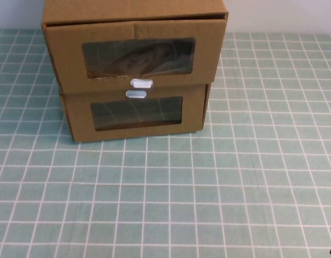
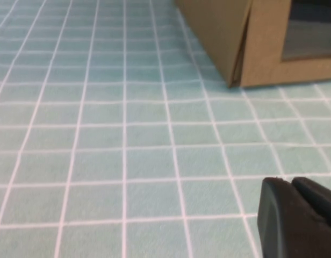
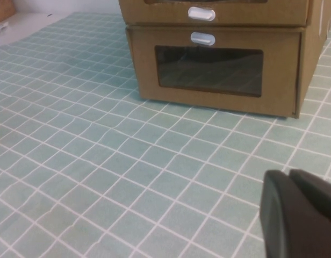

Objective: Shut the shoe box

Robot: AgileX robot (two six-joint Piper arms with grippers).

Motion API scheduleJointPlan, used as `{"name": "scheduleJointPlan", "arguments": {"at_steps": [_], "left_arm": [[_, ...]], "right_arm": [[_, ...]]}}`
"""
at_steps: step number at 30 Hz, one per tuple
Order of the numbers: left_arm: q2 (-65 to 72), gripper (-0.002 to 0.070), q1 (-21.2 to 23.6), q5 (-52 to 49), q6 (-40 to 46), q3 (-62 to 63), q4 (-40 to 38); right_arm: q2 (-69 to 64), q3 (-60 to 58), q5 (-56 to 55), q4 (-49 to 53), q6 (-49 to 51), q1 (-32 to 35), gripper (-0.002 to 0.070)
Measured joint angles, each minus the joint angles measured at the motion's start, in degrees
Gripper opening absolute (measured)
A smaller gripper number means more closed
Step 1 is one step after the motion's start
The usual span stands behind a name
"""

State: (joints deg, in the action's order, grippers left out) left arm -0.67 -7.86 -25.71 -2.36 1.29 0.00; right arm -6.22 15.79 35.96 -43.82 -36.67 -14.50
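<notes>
Two brown cardboard boxes are stacked at the back of the table. The upper one is the shoe box (image 1: 63,54), with a clear window and a white pull tab (image 1: 141,83) below it. Its drawer front stands forward of the box beneath. Its lower edge and tab also show in the right wrist view (image 3: 251,13). My left gripper (image 2: 289,181) is shut and empty, low over the mat, well short of the stack's left corner. My right gripper (image 3: 288,173) is shut and empty, over the mat in front of the stack.
The lower cardboard box (image 1: 192,113) has its pale tab (image 1: 134,94) above its window and sits flush; it also shows in the left wrist view (image 2: 224,37) and the right wrist view (image 3: 144,70). A green gridded mat (image 1: 165,193) covers the table.
</notes>
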Motion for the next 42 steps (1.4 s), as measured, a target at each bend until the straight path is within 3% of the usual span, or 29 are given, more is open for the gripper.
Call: {"name": "scheduleJointPlan", "arguments": {"at_steps": [42], "left_arm": [[0.00, -0.0005, 0.00, 3.14, -0.94, -2.44, 1.34]], "right_arm": [[0.55, -0.02, 0.85, -1.95, 0.00, 0.00, -0.0014]]}}
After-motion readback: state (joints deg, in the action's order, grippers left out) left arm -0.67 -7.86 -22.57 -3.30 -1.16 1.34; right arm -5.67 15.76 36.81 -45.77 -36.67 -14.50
